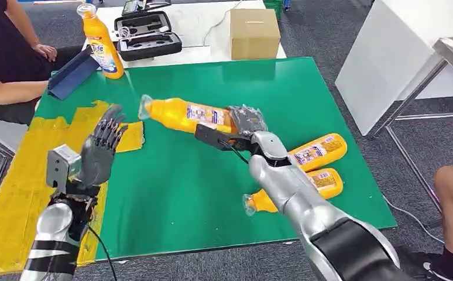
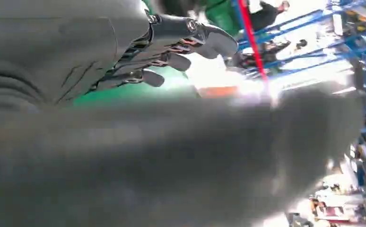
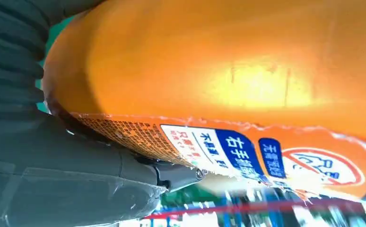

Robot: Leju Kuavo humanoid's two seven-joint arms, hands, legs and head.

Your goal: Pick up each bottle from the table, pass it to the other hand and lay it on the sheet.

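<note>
Right hand (image 1: 244, 126) grips an orange bottle (image 1: 186, 115) above the green sheet (image 1: 171, 187) (cap pointing left). Left hand (image 1: 101, 149), fingers spread and holding nothing, hovers near the sheet's left edge.

This looks like a robot test lab or workshop hall. A work table (image 1: 353, 193) covered in green mat stands on grey carpet (image 1: 329, 35), with yellow tape (image 1: 13, 199) along one edge; behind the table lie an open tool case (image 1: 148, 35) and a cardboard box (image 1: 254, 33) on a white surface, and beside it stand a white panel (image 1: 388, 58) and a metal-legged bench (image 1: 446, 58). People (image 1: 2, 52) sit close around the table, and the left wrist view catches blue metal racking (image 2: 342, 33) in a bright hall.
</note>
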